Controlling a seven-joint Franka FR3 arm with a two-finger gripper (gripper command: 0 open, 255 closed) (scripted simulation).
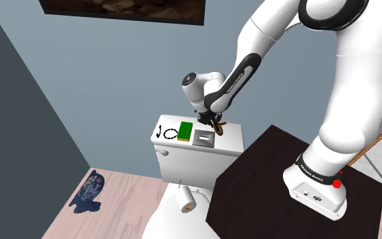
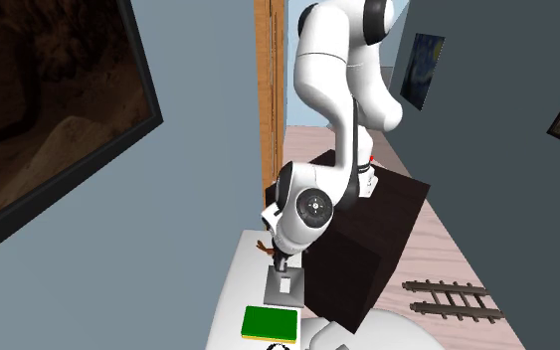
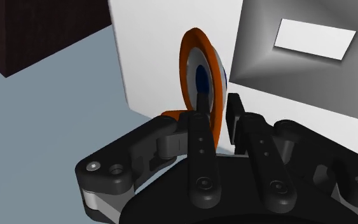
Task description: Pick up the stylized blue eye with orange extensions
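**A:** Start big. The white arm (image 1: 345, 102) reaches from its dark box stand (image 1: 264, 176) over the white toilet tank lid (image 1: 233, 140). Where could this go wrong?

**B:** At the lid's edge, I think. The flat blue eye with an orange rim and orange extensions (image 3: 204, 75) sits at the end of the lid nearest the stand, close to the edge. If it slips, it probably won't land back on the lid.

**A:** Anything nearby to knock?

**B:** The green rectangular block (image 1: 185, 130) is well apart. The grey recessed square plate (image 1: 203, 138) is just beside the eye, so a sideways swing could catch the rim of that recess.

**A:** And the grip?

**B:** The black two-finger gripper (image 3: 215, 105) is narrow. In the wrist view the eye stands between the fingers, one across its blue centre and the other against the orange rim. It looks clasped, but only on a thin, curved edge and off to one side of the piece.

**A:** So it could pivot?

**B:** Yes. A fast lift could make it rotate or squeeze out. I can't tell whether it has left the lid.
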